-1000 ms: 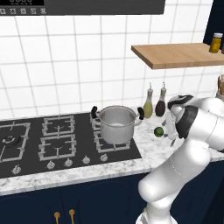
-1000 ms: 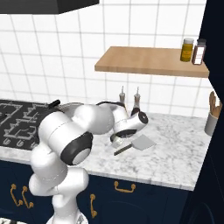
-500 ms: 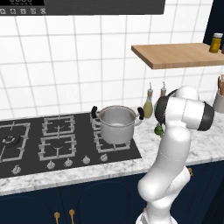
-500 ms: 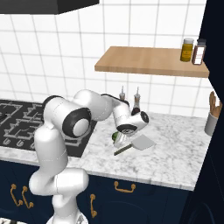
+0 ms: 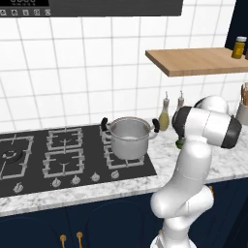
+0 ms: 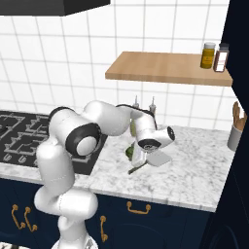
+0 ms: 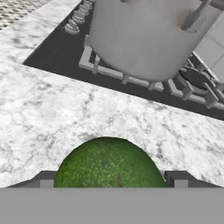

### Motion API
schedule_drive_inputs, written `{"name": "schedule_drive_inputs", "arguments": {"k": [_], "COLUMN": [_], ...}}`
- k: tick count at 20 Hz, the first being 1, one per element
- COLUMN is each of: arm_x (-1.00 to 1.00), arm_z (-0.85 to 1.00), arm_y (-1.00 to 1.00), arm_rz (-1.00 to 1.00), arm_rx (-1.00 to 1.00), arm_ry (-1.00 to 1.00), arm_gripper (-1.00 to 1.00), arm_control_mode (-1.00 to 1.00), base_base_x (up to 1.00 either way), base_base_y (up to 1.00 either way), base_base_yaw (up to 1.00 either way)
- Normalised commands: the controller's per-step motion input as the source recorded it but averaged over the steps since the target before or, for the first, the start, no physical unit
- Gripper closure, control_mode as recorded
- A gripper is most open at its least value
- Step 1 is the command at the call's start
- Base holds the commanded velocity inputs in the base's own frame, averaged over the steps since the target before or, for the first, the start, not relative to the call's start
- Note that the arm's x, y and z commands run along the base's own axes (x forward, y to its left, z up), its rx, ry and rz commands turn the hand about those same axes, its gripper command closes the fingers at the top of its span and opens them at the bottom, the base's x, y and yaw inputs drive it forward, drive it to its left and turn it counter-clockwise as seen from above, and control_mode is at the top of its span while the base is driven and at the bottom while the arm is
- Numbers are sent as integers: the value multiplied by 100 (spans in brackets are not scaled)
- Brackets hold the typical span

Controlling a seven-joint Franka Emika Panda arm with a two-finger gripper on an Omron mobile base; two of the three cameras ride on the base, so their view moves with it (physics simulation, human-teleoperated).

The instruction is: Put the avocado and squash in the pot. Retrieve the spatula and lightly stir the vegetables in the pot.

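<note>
The gripper [image 7: 109, 183] has come down onto the avocado [image 7: 108, 164]. In the hand view one dark finger tip [image 7: 43, 178] stands on each side of the green fruit, against its skin. The jaws have closed on the fruit, so I count it as held. Half a second ago the hand was still a little above and the arm was folding toward the counter; now, in the right base view, the gripper [image 6: 135, 156] sits low over the avocado [image 6: 130, 151]. In my judgement this means the first step is past the grasp: the lift comes now.

The avocado lies on the marble counter [image 7: 52, 113], to the right of the hob [image 5: 58, 155] and near the pot [image 5: 129, 138]. In the hand view the pot [image 7: 144, 37] stands beyond the fruit on the hob's far-right burner grate [image 7: 192, 92], with bare marble between them. A grey spatula [image 6: 156, 159] lies just beside the hand on the counter. Two bottles [image 5: 165, 116] stand at the wall, behind the fruit.

For moving there is open room above. I think the fruit should go up first, because the pot's rim is well higher than the counter and the black handle [image 5: 155, 124] faces this side. The wooden shelf [image 5: 193, 60] hangs over the area, so the lift should stay under it.
</note>
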Motion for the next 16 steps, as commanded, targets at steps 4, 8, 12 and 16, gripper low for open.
{"name": "schedule_drive_inputs", "arguments": {"k": [4, 8, 12, 16], "arm_x": [-100, -100, -100, -57], "arm_z": [100, 100, 100, 100], "arm_y": [20, 58, 83, 96], "arm_rz": [5, 14, 14, 11], "arm_rx": [-12, -25, -27, -24], "arm_ry": [-29, -18, -5, 0], "arm_gripper": [100, 100, 100, 100], "arm_control_mode": [-100, -100, -100, -100], "base_base_x": [0, 0, 0, 0], "base_base_y": [0, 0, 0, 0], "base_base_yaw": [0, 0, 0, 0]}}
